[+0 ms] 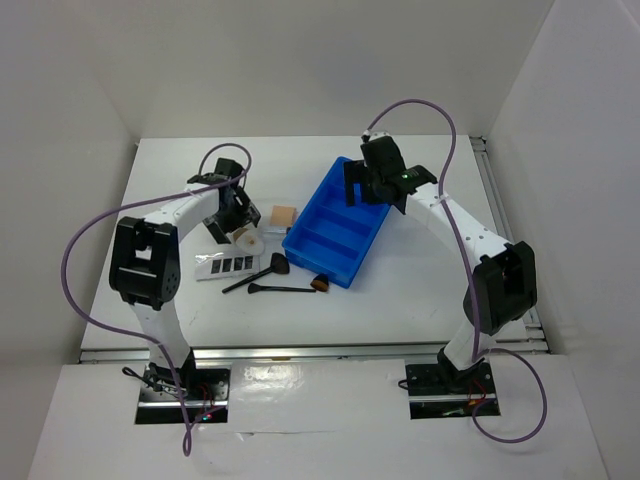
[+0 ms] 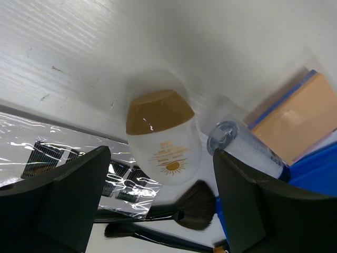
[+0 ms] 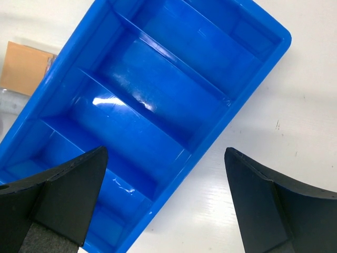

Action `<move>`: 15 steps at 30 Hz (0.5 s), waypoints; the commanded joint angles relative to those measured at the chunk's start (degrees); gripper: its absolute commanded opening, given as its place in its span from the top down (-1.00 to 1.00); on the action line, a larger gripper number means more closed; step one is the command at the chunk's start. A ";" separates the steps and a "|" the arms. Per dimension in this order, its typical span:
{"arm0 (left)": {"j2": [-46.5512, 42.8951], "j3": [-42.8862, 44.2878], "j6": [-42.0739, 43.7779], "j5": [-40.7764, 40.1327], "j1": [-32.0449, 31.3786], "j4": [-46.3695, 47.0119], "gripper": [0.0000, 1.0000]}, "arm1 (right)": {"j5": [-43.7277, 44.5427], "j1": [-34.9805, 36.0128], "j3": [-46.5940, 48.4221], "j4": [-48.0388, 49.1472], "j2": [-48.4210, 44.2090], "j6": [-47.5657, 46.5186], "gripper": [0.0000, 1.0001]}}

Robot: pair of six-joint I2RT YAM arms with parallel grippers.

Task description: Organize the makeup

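The white oval compact (image 2: 163, 138) with a tan cap lies on the table, right below my open, empty left gripper (image 2: 161, 155). In the top view the compact (image 1: 247, 240) sits just in front of that gripper (image 1: 232, 220). The silver tube (image 2: 247, 150) and the tan square pad (image 2: 297, 118) lie to its right. The palette strip (image 1: 225, 266) in clear wrap and two thin black brushes (image 1: 262, 274) lie nearer the arm bases. My right gripper (image 1: 368, 192) is open and empty over the blue bin (image 3: 158, 95).
The blue bin (image 1: 335, 220) lies at an angle right of the makeup, and all its compartments that show are bare. A third brush with a tan tip (image 1: 318, 286) rests against the bin's near corner. White walls enclose the table.
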 commanded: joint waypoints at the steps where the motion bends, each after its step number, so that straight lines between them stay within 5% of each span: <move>1: 1.60 -0.19 -3.16 -1.62 -0.02 -0.96 -0.84 | 1.14 0.53 -0.66 -1.05 -0.43 0.32 -0.99; 15: 6.00 -0.28 -4.22 -1.08 -0.55 -0.34 -0.66 | 2.72 0.53 -0.66 -2.63 -2.01 1.98 -0.99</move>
